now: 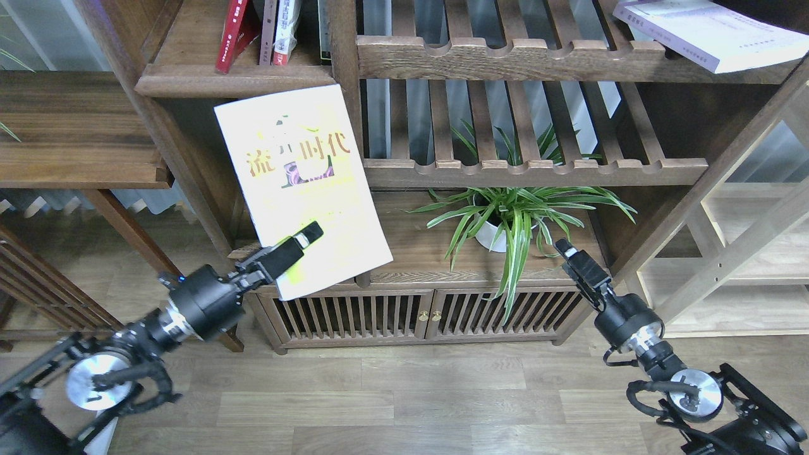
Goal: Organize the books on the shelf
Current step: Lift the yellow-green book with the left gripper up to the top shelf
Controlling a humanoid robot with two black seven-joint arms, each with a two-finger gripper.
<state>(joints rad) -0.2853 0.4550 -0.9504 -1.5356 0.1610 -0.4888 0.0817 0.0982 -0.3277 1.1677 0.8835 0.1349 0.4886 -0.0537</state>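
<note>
- left gripper (pixel 302 239) clamps the near corner of the yellow-white book (pixel 303 189), held tilted below the shelf (pixel 237 81).
- right gripper (pixel 572 251) holds nothing; finger gap unreadable.

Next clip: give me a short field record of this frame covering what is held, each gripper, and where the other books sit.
held item: large yellow-white paperback with orange-brown Chinese characters, tilted, in front of the dark brown wooden shelf
left gripper: shut on the paperback's lower edge
right gripper: holding nothing, near the potted green plant; open or shut unclear
shelved books: red book leaning beside other upright books
other book: pale white-lavender book lying flat on the slatted shelf, upper right
</note>
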